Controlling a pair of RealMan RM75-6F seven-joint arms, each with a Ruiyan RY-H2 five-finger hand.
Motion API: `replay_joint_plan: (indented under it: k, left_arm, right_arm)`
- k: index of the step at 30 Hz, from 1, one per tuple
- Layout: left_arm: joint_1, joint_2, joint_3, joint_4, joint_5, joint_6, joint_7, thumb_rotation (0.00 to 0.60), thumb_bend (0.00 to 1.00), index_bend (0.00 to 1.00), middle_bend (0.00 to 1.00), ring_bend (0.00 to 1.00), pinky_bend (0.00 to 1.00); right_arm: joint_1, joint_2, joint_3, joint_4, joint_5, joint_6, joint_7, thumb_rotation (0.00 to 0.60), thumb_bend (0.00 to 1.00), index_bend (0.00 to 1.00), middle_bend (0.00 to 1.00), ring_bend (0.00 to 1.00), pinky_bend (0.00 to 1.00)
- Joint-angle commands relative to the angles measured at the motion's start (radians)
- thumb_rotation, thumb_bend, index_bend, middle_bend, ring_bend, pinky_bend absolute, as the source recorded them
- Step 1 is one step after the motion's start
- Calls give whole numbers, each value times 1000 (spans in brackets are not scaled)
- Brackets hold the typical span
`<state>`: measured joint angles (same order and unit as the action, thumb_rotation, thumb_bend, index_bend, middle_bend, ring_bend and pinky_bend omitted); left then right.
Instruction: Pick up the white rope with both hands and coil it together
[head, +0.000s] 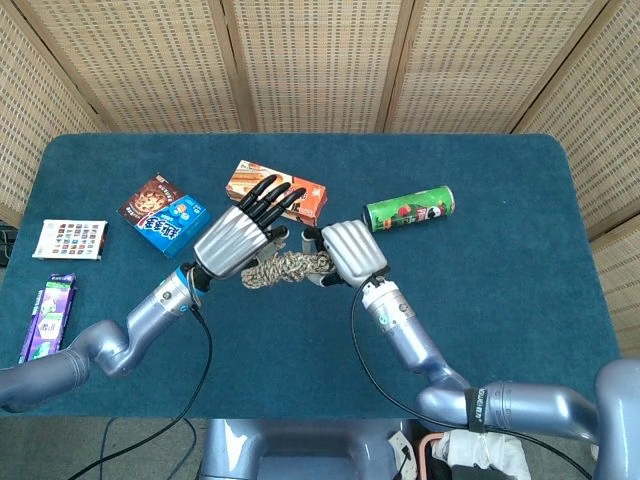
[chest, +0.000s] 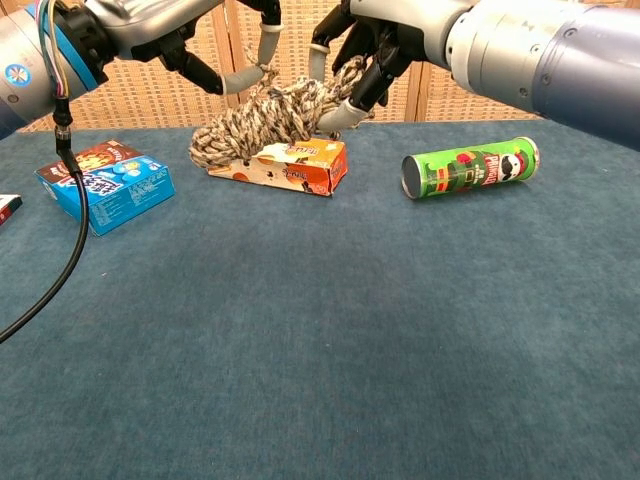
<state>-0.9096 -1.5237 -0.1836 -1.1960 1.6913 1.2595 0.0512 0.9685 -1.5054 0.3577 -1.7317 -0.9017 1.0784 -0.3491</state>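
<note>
Rope (head: 283, 268) hangs bunched in a thick, mottled white-and-brown coil between the two robot hands, raised off the blue desk (head: 480, 270). In the chest view the coil (chest: 258, 123) sags down to the left, in front of the orange box (chest: 296, 166). The left robot hand (head: 238, 238) is beside the left end of the bundle with its dark fingers (head: 270, 198) stretched out straight toward the orange box (head: 268, 187); in the chest view a pale fingertip (chest: 268, 42) hooks into the top of the rope, so this hand (chest: 215, 50) appears to hold it lightly. The right robot hand (head: 349, 253) is at the right end, its fingers curled down and closed around the strands; the chest view shows that hand (chest: 360, 45) with fingers wrapped into the coil.

Beyond the hands, a green can (head: 408, 210) lies on its side to the right of the orange box. A blue-and-brown snack box (head: 163, 215) lies to the left. Near the desk's left edge lie a flat white card (head: 70, 239) and a purple packet (head: 47, 322). Woven screens (head: 320, 60) stand behind the desk.
</note>
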Motion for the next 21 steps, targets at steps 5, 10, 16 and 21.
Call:
replay_joint_plan:
  k: [5,10,16,21]
  left_arm:
    - [10,-25,18,47,-4,23,-46,600,587,887,0,0,0]
    - [16,-37,25,82,-17,26,-73,600,587,791,0,0,0]
    - [18,-37,34,102,-24,20,-87,600,482,537,0,0,0]
    - [17,-38,34,102,-34,13,-94,600,253,328,0,0,0]
  right_arm:
    - [-9,19,9,-11,-27,-28,59,600,624,730,778,568,592]
    - [-15,30,11,-11,-42,-33,79,600,624,730,778,568,592]
    - [-16,36,13,-11,-49,-36,91,600,624,730,778,568,592]
    - [-17,40,13,-15,-54,-40,98,600,624,730,778,568,593]
